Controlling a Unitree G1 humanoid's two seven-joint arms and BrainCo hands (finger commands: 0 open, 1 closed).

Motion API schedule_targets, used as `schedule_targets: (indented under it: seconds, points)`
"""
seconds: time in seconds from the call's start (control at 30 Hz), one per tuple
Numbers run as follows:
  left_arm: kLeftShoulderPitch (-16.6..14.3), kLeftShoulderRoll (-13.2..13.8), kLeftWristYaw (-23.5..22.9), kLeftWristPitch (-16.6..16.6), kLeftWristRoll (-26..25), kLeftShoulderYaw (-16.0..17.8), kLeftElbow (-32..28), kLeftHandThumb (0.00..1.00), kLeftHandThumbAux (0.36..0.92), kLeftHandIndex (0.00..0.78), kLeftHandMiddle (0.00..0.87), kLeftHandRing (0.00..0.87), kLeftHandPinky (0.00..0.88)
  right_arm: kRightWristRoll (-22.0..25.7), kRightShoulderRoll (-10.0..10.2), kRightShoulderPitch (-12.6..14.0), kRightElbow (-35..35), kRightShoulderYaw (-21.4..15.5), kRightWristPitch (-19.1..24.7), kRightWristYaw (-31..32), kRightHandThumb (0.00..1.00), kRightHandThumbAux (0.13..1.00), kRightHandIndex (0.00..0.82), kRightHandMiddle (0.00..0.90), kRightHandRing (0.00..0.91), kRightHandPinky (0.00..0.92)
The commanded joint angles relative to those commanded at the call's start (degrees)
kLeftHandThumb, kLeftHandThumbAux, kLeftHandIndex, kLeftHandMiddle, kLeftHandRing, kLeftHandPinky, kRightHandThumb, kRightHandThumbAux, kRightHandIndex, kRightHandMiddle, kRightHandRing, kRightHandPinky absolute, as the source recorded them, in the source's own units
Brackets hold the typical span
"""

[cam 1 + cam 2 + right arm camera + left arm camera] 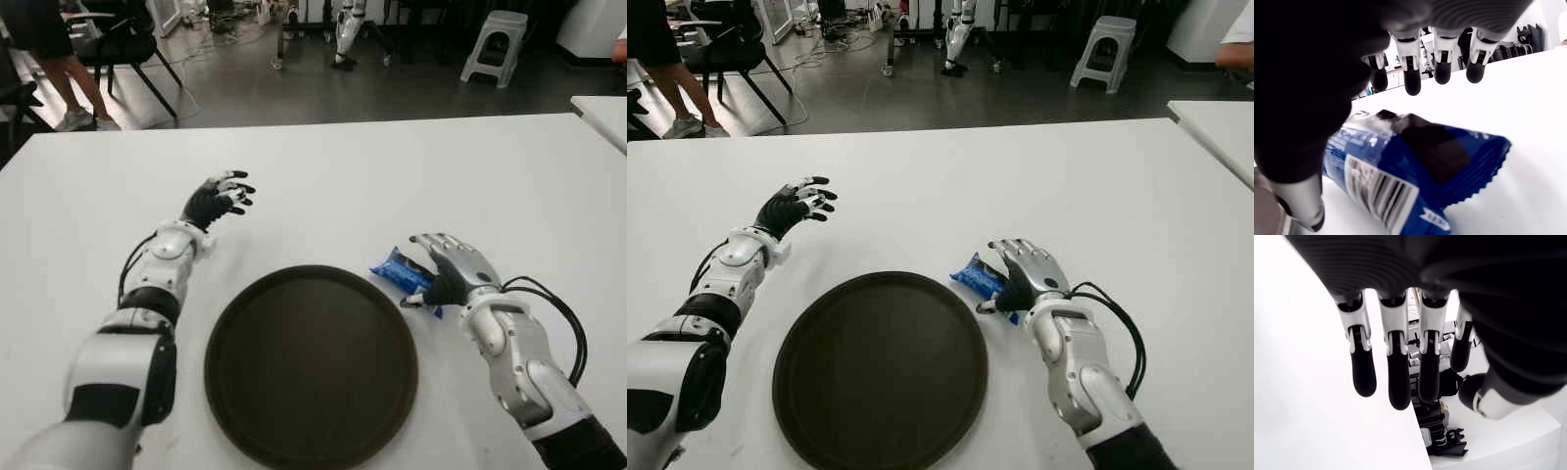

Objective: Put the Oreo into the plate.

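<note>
white table, robot seated at near edge. dark round plate sits centre-front, nothing in it.

oreo pack, blue wrapper, lies on table just beside plate's right-far rim, outside the plate. wrapper has crimped end and barcode panel, seen in right wrist view.

right hand: positioned over/against the oreo pack from the right side. fingers extended and spread above the pack, tips clear of wrapper; thumb down alongside the near end of the pack. hand is wide apart, no closed grasp on the pack. whether palm or thumb touches wrapper: cannot tell.

left hand: to left and beyond plate, well apart from pack. fingers hang loosely straight w/ slight curl, nothing held. contact w/ table: cannot tell.

background: dark floor beyond table, chair and a person's legs far left, grey stool far right, second white table edge at right, another robot's legs centre-rear.
</note>
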Motion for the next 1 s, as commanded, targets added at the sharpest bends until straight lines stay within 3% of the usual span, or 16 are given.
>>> schedule_targets:
  seconds: [0.53,1.0]
  points:
    - [-0.16,-0.32,0.95,0.21,0.21,-0.13,0.0,0.092,0.639,0.23,0.356,0.371,0.377,-1.12,-0.78,-0.22,-0.47,1.97,-2.19,2.27,0.0,0.752,0.0,0.0,0.0,0.0]
    - [-0.1,-0.44,0.81,0.06,-0.03,0.05,-0.14,0.089,0.654,0.219,0.354,0.377,0.393,-3.11,0.26,-0.14,-2.27,3.71,0.21,4.72,0.0,0.742,0.0,0.0,0.0,0.0]
